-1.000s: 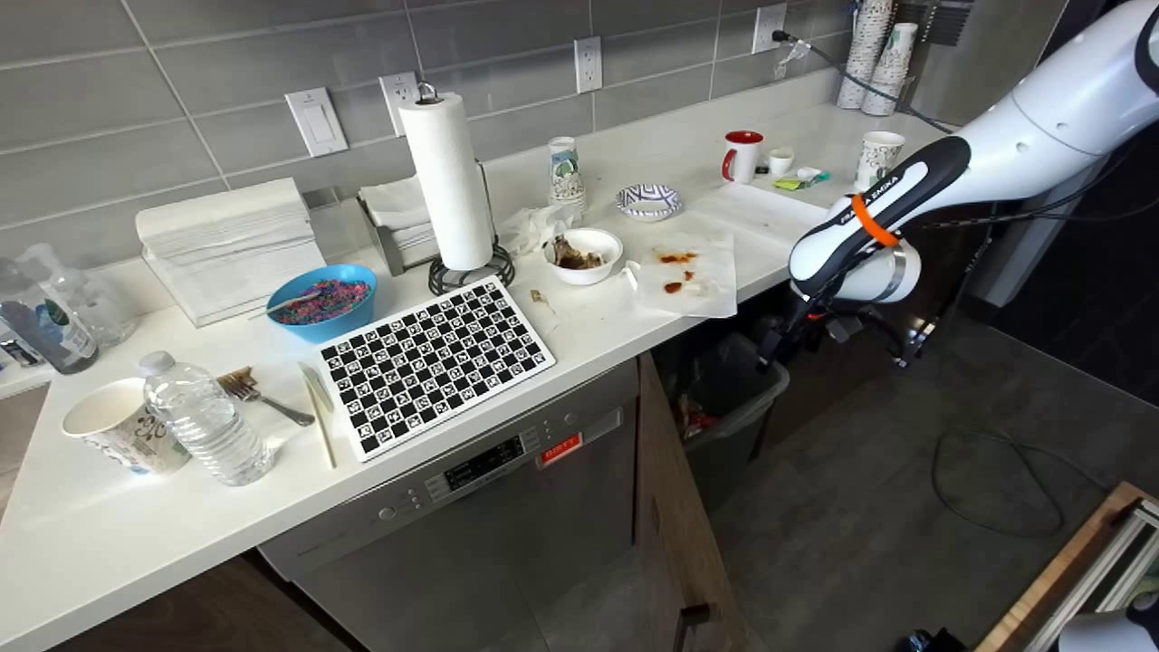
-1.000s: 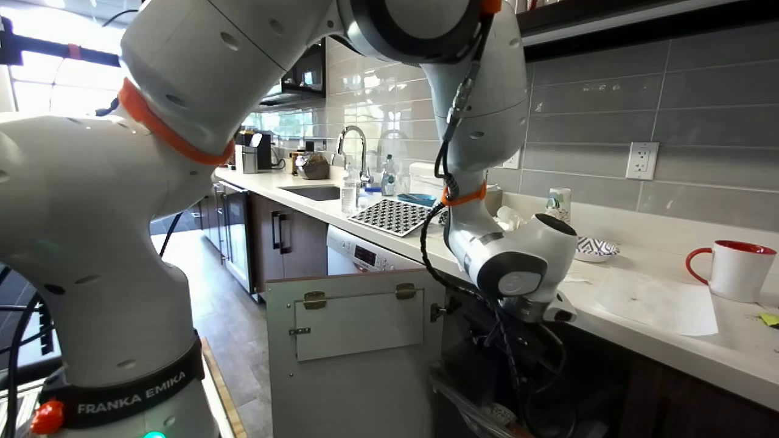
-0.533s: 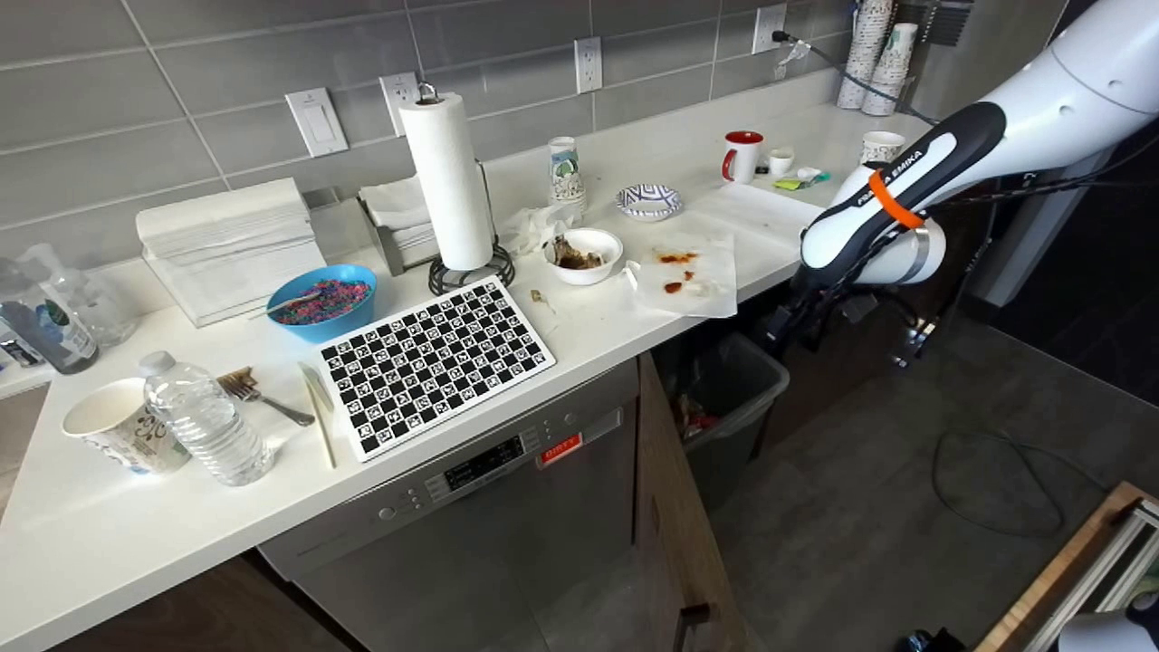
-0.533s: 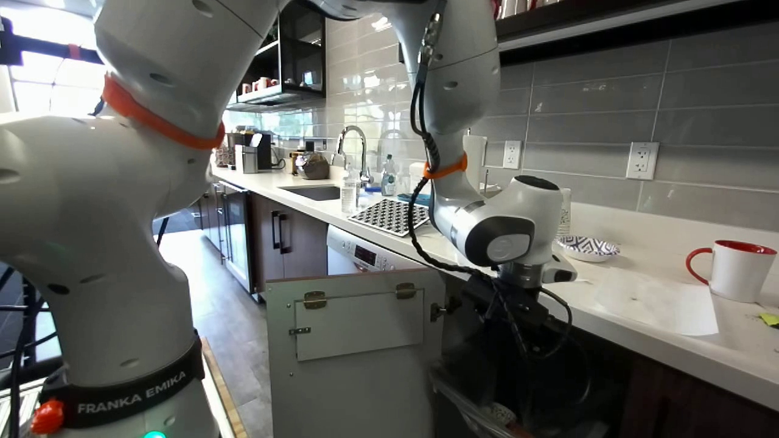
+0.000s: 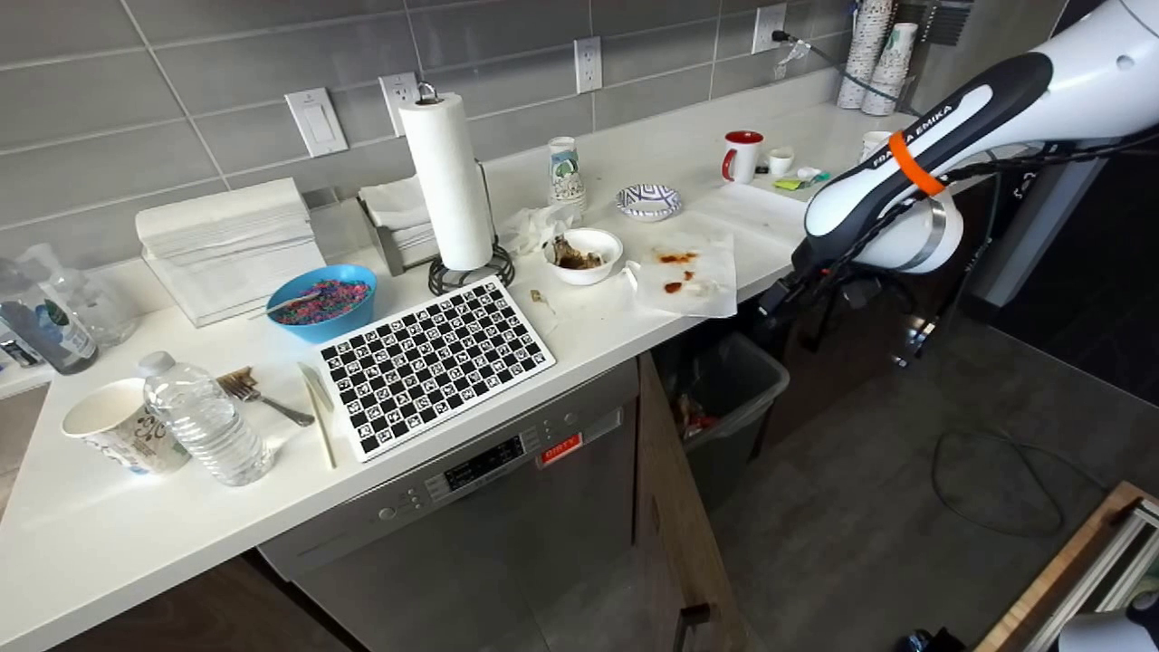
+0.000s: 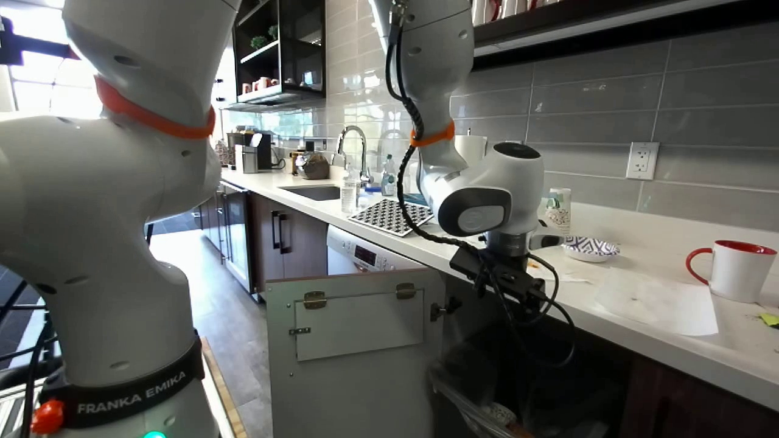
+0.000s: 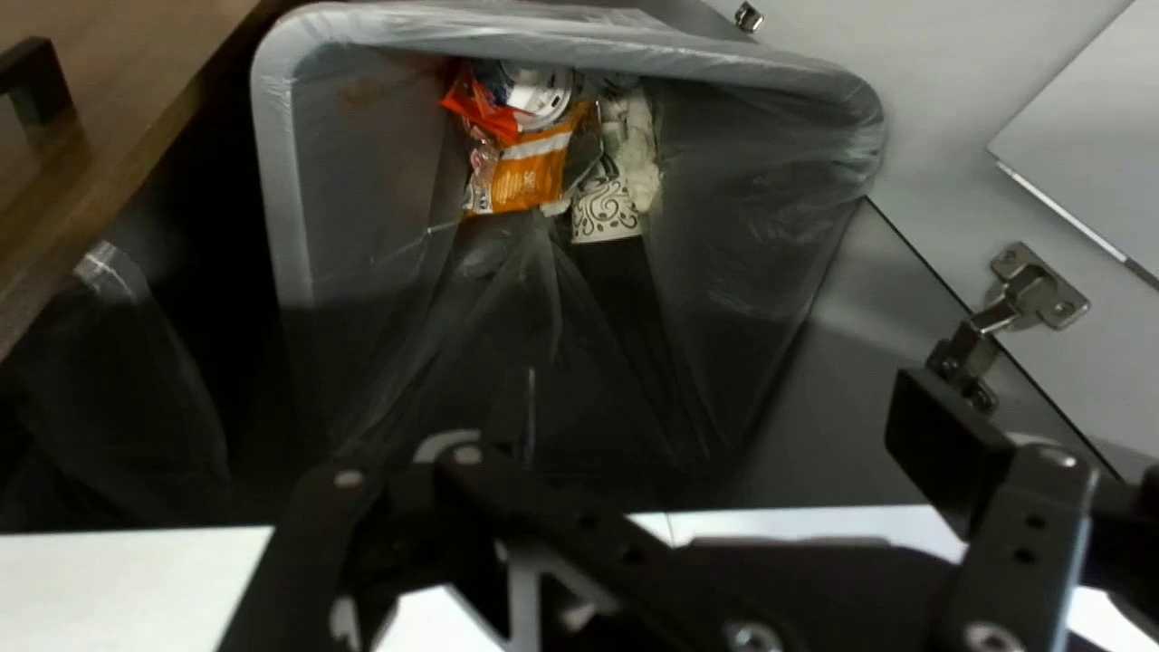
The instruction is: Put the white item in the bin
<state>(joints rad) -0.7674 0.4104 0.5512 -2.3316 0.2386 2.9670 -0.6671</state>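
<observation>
My gripper is open in the wrist view, with its fingers wide apart and nothing between them. In an exterior view the gripper is near the counter's front edge, above and beyond the bin. The dark bin stands in the open cabinet below the counter; its liner-covered rim fills the top of the wrist view. Inside lie an orange wrapper, a white lid, a patterned cup and a crumpled whitish piece. I cannot tell which is the task's white item. A white bowl with food scraps is on the counter.
The cabinet door stands open beside the bin. A stained paper sheet overhangs the counter edge near the gripper. A patterned bowl, a red-and-white mug and a paper towel roll stand on the counter.
My arm and gripper have risen away from the bin to about counter height. The gripper has tilted somewhat. The bin and the counter objects have not moved.
</observation>
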